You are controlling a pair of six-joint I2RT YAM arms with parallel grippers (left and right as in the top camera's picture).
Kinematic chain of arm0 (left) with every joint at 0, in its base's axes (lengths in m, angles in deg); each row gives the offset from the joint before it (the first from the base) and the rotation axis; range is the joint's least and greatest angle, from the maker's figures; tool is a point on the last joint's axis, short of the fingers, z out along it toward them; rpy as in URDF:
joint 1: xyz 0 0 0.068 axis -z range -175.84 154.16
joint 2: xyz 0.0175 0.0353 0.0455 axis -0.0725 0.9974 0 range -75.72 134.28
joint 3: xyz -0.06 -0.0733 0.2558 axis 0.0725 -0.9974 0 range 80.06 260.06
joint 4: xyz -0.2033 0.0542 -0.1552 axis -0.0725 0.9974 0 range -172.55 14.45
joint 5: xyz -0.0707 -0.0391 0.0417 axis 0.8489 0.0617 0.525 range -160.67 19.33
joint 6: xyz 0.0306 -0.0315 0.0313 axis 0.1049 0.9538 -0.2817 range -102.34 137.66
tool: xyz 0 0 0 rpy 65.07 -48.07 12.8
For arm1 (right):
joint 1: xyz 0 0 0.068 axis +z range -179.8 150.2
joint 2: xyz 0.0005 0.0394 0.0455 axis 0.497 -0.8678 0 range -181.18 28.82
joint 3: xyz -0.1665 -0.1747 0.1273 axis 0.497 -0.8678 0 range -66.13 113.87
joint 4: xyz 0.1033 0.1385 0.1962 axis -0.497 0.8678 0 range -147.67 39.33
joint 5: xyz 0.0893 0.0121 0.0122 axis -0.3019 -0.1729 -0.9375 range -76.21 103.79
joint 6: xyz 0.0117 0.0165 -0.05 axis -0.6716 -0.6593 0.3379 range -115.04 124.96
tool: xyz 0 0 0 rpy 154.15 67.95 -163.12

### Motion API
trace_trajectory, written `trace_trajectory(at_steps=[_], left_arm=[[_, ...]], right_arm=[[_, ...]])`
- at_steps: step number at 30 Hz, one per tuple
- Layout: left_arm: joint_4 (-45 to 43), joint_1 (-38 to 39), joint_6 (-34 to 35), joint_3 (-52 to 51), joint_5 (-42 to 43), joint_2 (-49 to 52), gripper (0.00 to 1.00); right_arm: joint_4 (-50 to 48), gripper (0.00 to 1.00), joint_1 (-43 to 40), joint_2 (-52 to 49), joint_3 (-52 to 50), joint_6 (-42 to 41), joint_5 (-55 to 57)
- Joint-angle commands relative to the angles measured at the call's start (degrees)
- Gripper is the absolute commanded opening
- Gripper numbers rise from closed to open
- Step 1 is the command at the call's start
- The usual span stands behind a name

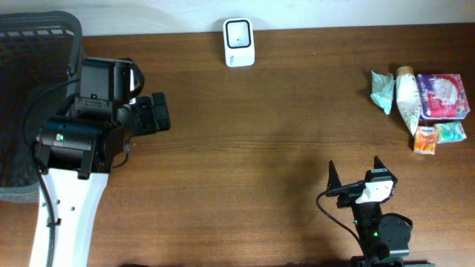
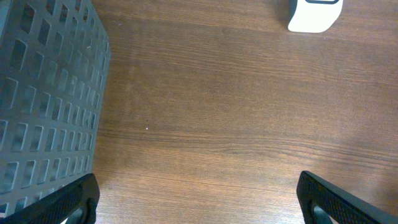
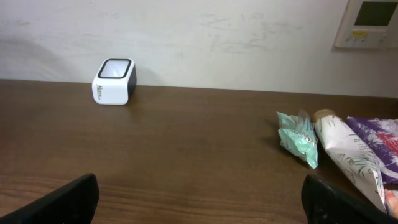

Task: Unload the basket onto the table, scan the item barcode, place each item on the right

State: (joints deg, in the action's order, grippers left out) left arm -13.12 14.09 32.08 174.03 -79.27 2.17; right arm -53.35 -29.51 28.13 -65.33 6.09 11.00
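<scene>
A white barcode scanner (image 1: 239,42) with a dark window stands at the table's far edge, also seen as the scanner (image 3: 114,81) and the scanner (image 2: 314,14). Several packaged items (image 1: 423,101) lie in a cluster at the right: a teal packet (image 3: 297,137), a long white pouch (image 3: 345,155), a purple pack (image 3: 380,144). My left gripper (image 2: 198,198) sits open over bare wood near the basket, holding nothing. My right gripper (image 3: 202,199) is open and empty at the front right, well short of the items.
A dark mesh basket (image 1: 30,89) fills the left end of the table, its wall (image 2: 43,99) close beside my left fingers. A wall panel (image 3: 370,23) hangs behind the table at the right.
</scene>
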Motion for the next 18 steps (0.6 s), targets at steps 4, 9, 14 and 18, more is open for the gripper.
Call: trace_trajectory(at_steps=[4,9,14,18], left_arm=[[-0.1,-0.3,0.3,0.5,-0.2,-0.1,0.99],[-0.1,-0.3,0.3,0.5,-0.2,-0.1,0.99],[-0.1,-0.3,0.3,0.5,-0.2,-0.1,0.99],[-0.1,-0.3,0.3,0.5,-0.2,-0.1,0.99]], right_arm=[[0.3,0.99,-0.4,0.5,-0.5,0.2,2.0],[0.3,0.99,-0.4,0.5,-0.5,0.1,1.9],[0.4,0.99,-0.4,0.5,-0.5,0.2,2.0],[0.4,0.99,-0.4,0.5,-0.5,0.1,1.8]])
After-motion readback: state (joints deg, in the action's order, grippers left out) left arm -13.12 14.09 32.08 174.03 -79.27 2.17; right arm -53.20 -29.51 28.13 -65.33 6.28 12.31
